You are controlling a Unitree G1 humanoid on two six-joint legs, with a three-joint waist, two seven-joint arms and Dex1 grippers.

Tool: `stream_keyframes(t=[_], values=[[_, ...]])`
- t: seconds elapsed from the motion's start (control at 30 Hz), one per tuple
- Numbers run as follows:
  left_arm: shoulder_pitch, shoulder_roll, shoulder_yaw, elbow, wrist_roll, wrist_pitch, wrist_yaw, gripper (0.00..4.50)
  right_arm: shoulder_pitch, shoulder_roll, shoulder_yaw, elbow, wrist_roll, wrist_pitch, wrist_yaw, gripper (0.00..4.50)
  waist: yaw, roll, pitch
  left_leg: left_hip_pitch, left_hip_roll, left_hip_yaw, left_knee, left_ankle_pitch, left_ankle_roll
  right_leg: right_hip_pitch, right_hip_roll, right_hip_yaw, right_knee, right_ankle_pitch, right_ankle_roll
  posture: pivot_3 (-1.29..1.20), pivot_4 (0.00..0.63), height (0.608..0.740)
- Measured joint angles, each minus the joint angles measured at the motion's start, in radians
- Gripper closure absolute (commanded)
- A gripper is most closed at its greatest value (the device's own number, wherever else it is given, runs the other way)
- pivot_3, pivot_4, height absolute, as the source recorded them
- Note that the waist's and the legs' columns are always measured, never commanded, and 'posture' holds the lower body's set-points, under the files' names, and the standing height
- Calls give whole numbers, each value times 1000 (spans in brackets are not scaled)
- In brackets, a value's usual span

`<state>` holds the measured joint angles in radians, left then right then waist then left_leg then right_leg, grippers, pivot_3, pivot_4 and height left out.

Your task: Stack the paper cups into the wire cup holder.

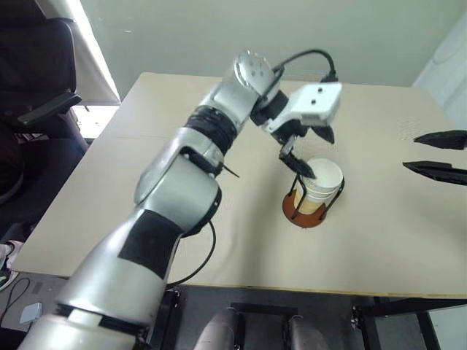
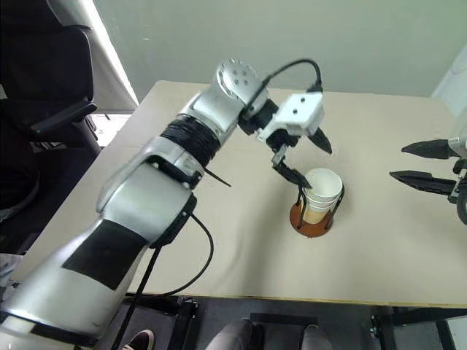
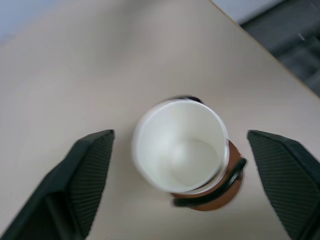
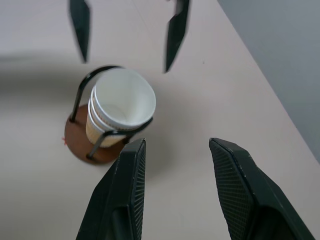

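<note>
A nested stack of tan paper cups (image 1: 322,184) with white insides stands upright in the wire cup holder (image 1: 300,212), a reddish-brown disc with black wire loops, at mid-table. My left gripper (image 1: 317,153) hovers just above the top cup's rim, open, its fingers (image 3: 85,175) spread to either side of the cups (image 3: 180,150) and touching nothing. My right gripper (image 1: 411,152) hangs over the table to the right of the holder, open and empty. In the right wrist view its fingers (image 4: 125,190) point at the cups (image 4: 122,100) and the holder (image 4: 80,142).
The beige table (image 1: 146,168) carries the holder alone. A black office chair (image 1: 36,109) stands off the table's left edge. The table's near edge (image 1: 241,288) runs well below the holder.
</note>
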<state>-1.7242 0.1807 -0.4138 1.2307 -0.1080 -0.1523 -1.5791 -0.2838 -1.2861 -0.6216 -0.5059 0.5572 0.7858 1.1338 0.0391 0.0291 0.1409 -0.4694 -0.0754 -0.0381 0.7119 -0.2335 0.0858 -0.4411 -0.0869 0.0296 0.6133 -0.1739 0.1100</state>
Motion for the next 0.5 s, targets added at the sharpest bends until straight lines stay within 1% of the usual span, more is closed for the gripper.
stream_keyframes(t=[0.13, 0.27, 0.37, 0.4, 0.5], values=[[15, 118, 141, -9, -29, 131, 23, 27, -66, 67, 108, 39, 30, -18, -60, 2501, -8, 0, 0, 1, 0, 0, 0, 0, 0, 0, 1, 1, 1, 0, 0, 0, 150, 740], [116, 240, 254, -71, -60, 249, 92, 27, -107, 161, 201, 96, 36, -23, -119, 2501, -15, 1, -1, 2, 0, 1, 1, 0, 0, 0, 3, 1, 2, 0, 0, 0, 150, 740], [267, 323, 324, -214, -81, 334, 167, 27, -168, 259, 263, 178, 30, -22, -192, 2501, -14, 2, -1, 3, 0, 0, 4, 0, 0, 0, 6, 0, 3, 0, 0, 0, 150, 740], [352, 359, 358, -316, -96, 378, 209, 27, -208, 307, 294, 223, 24, -20, -233, 2501, -17, 2, -2, 3, 1, 0, 5, 0, 0, 0, 8, 0, 3, 1, 1, 0, 150, 740], [552, 408, 447, -555, -140, 519, 338, 27, -265, 386, 331, 364, -14, -20, -324, 2501, -15, 2, -2, 5, 1, -3, 6, 0, 0, -1, 11, -1, 2, 1, 0, 0, 150, 740]])
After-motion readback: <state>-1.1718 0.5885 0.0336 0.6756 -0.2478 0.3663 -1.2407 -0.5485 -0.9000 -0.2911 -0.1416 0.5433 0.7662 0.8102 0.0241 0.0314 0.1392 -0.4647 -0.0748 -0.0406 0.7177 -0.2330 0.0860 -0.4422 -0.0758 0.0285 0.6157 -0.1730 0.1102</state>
